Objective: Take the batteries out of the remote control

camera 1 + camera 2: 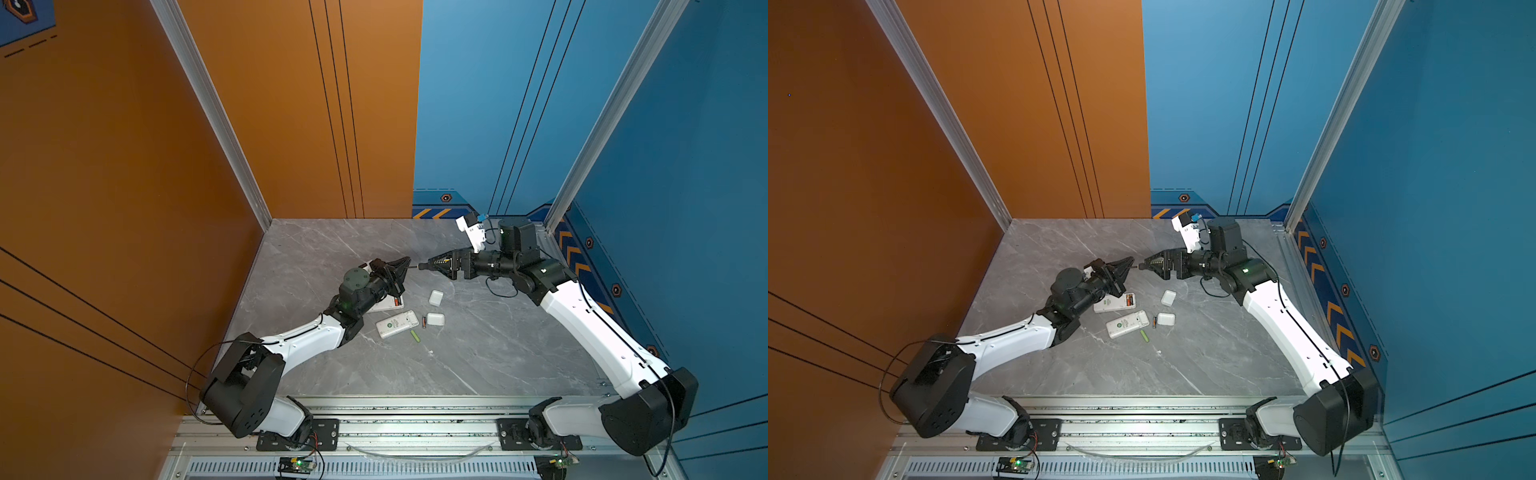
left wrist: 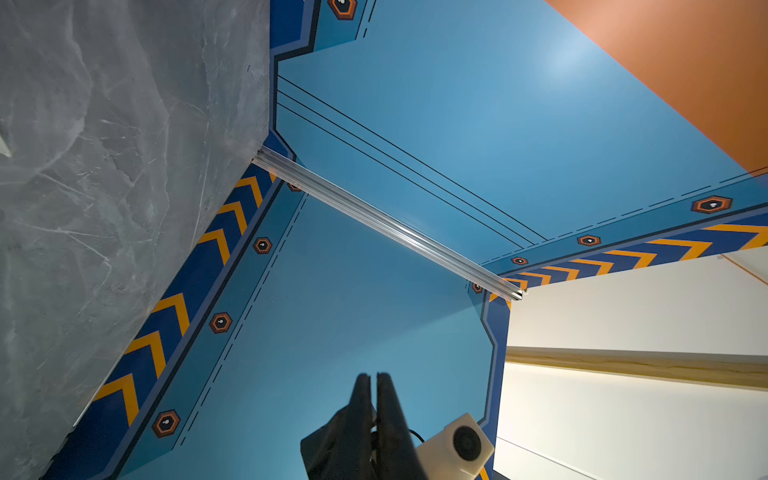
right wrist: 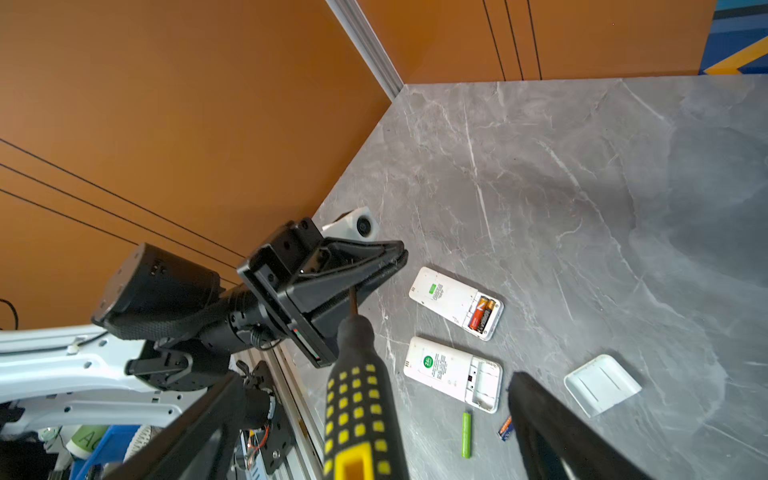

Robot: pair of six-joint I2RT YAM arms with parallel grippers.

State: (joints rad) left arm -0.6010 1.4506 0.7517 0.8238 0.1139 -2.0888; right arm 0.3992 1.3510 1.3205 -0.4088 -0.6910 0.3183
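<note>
Tool handover: left hand (image 1: 407, 264) clenches the black-and-yellow screwdriver (image 3: 357, 399) by its shaft; right hand (image 1: 435, 264) open around the handle, about to close. Next, likely prying 2 red-and-black batteries (image 3: 482, 313) from the far white remote (image 3: 444, 295).

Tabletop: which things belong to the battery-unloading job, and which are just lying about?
Job: loaded remote, two batteries still inside; empty remote; loose green battery; dark battery; screwdriver, likely the prying tool.
Lying about: white lid; second white lid, both already off.
</note>
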